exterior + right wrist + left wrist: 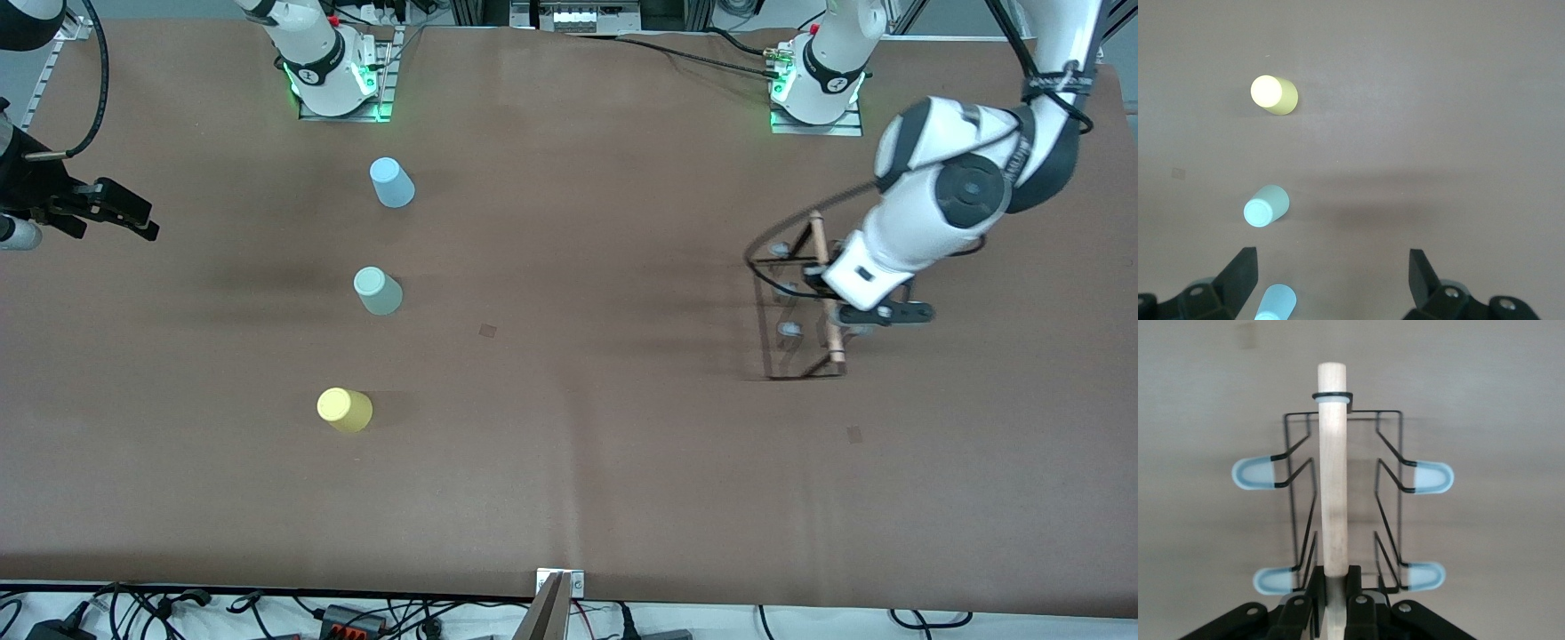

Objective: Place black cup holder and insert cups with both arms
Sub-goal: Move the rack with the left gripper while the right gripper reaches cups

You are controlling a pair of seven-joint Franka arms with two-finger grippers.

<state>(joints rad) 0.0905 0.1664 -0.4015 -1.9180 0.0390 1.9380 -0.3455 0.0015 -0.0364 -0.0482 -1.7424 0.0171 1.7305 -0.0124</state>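
Front view shows the rack (805, 311) held up off the table (569, 480) near the left arm's end, its pegs (1258, 473) bare. Three cups stand upside down toward the right arm's end, in a row running from the robots' edge toward the camera's edge: blue cup (391, 182), green cup (378, 291), yellow cup (344, 410).

Left hand (1336, 583) is over the rack, fingers (1317, 580) closed on its wooden rod (1333, 473) near the middle. Right hand (1331, 273) hangs spread wide and empty over the table's right-arm edge, waiting.
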